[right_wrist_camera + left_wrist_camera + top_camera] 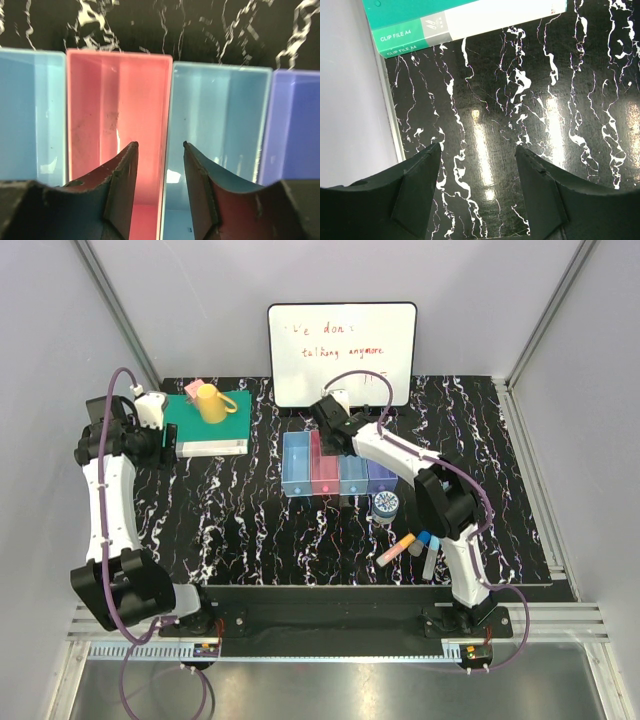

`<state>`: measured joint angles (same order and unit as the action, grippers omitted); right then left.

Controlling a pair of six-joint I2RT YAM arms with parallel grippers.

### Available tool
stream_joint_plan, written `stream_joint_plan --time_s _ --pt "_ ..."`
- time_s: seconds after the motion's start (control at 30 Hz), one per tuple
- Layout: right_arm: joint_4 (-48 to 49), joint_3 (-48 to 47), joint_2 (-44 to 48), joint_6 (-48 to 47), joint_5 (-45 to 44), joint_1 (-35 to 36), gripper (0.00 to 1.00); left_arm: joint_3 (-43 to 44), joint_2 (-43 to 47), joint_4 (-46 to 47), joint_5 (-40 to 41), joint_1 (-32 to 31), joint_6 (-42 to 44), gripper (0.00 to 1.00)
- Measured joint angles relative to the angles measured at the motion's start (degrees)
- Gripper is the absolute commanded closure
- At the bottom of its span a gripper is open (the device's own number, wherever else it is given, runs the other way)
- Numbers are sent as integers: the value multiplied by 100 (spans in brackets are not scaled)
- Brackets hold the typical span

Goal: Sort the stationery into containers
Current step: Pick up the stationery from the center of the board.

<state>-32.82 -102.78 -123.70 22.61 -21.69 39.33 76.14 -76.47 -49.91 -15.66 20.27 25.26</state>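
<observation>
Here the containers (338, 467), four joined translucent bins (blue, pink-red, blue, purple from left to right), sit at centre frame in the top view, just below the whiteboard (342, 352). The right gripper (335, 432) hangs directly over them; in the right wrist view its fingers (125, 172) are spread with nothing between them, straddling the shared wall between the pink-red bin (117, 115) and the second blue bin (220, 130). All four bins appear empty as far as the frames show. The stationery waits lower right of centre in the top view: one round blue-white patterned roll (385, 504) just below the purple bin, and near it a loose cluster of one orange-pink marker (395, 550) and what look like two blue-capped markers (426, 544); thin pens or a tan block cannot be made out. Likely faults from here: a descent in this position could set a finger on the partition and shove or tip the light bin row, and a reach back toward the cluster could sweep the roll, which would probably roll away. The left gripper (477, 195), parted and empty, hovers over bare marbled table (250, 510) at left, below one green clip file (210, 422) bearing one yellow mug (211, 402).
</observation>
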Motion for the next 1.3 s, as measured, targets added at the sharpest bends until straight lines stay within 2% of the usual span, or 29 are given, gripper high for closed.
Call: stream_joint_plan --time_s 0.07,0.13,0.2,0.23,0.3,0.53,0.63,0.8,0.93,1.07,1.3 --pt "28 -85 50 -170 -76 -7 42 0 37 0 -2 -2 2 31" --pt "59 -114 138 -396 -133 -17 23 0 74 0 -2 -2 7 27" --pt "70 -114 302 -846 -116 -39 15 0 131 0 -7 -9 50 22" --pt "66 -114 422 -1119 -111 -50 7 0 173 -4 -11 -22 81 21" --pt "66 -109 658 -1591 -39 -72 0 -7 258 -4 -20 -42 166 18" --pt "-55 372 2087 -3386 658 -243 2 -339 837 -83 -39 -407 791 1" --pt "-337 911 2806 -3777 1045 -350 2 -575 1126 -179 -42 -605 1058 1" --pt "-811 2028 3724 -3888 1517 -382 0 -813 1543 -496 -39 -852 1357 1" --pt "-1088 2903 4120 -3751 1847 -382 0 -815 1799 -695 -33 -986 1416 1" --pt "-1189 3519 4240 -3582 2138 -442 0 -815 2098 -848 -4 -1025 1469 1" --pt "-1182 4162 4256 -3460 2452 -940 0 -813 2435 -1064 52 -1075 1526 1"
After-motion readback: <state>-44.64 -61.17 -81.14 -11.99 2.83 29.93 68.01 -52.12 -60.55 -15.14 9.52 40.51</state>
